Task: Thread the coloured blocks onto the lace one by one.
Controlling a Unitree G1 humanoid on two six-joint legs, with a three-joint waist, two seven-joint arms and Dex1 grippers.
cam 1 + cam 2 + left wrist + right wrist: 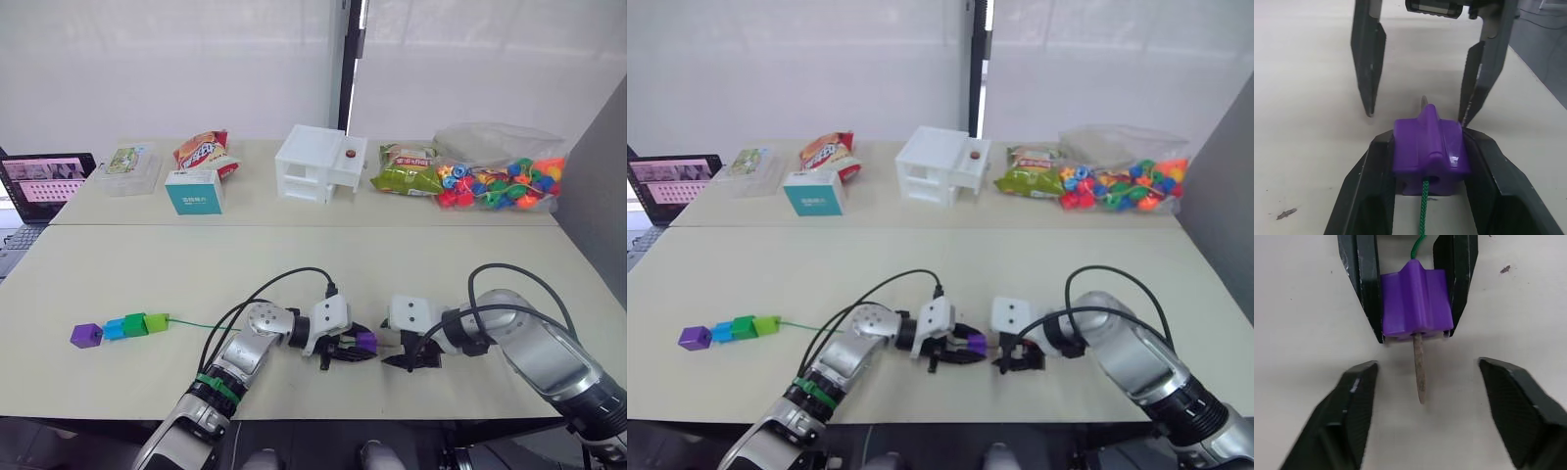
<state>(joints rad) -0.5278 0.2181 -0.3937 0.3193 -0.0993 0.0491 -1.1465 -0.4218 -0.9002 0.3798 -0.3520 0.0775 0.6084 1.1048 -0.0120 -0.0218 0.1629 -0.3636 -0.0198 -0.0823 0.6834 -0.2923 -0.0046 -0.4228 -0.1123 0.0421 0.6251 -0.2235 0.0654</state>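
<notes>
I see the table [294, 264] w/ both arms low at its near edge. Left gripper [355, 350] pinches a purple block [1429, 155] between its fingers; right gripper [1422, 404] faces it, fingers spread wide, only the lace's tip between them, not yet gripped. Lace [191, 324] runs along the table from a row of four threaded blocks [120, 327] at far left, but its middle stretch is hidden behind the left arm. It enters the held block's rear hole. Tip [1419, 369] pokes out the front, long axis pointing straight at the right gripper's gap, already reaching in between the fingers.
</notes>
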